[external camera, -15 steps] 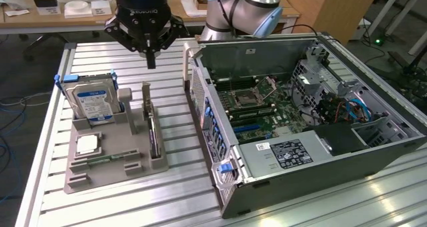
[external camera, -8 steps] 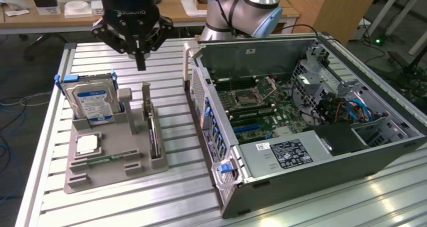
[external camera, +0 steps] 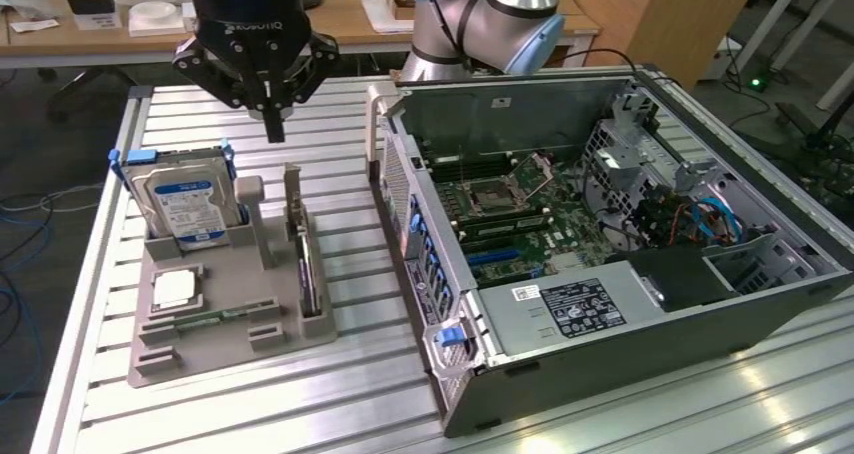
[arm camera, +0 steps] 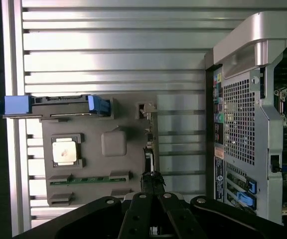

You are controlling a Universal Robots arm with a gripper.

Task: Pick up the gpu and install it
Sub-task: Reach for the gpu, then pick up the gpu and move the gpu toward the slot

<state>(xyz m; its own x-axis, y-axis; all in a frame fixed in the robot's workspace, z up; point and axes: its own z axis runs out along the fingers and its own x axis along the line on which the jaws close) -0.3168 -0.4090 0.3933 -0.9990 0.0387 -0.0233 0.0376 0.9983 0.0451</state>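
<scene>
**Gripper shut and empty above the fixture; gpu in its slot**

Landmark: the grey parts fixture [external camera: 220, 309] on the slatted aluminium table [external camera: 360, 394].

Gpu [external camera: 307, 269]: stands on its long edge in the narrow slot along the side of the fixture nearest the open computer case [external camera: 601, 304]. Its silver bracket end is at the fixture's far corner in the exterior view. In the wrist view the gpu [arm camera: 150, 147] shows edge-on, a thin line along that same side of the fixture [arm camera: 113, 164]. Nothing grips or touches it.

Gripper [external camera: 275, 132]: fingers pressed together, nothing between them. It hangs above the gpu side of the fixture, pointing down, clear of the card. In the wrist view the gripper [arm camera: 153, 181] lines up with the card's thin edge.

Other fixture contents:
- Hard drive [external camera: 187, 206], blue label, upright at the fixture's far end, on the side away from the case.
- Processor chip [external camera: 174, 289], flat in a pocket near the fixture's middle.
- Green memory stick [external camera: 200, 319], on its long edge, just beside the chip.

Case: lies open with the motherboard [external camera: 521, 214] exposed, near the gpu side of the fixture and not touching it.
</scene>
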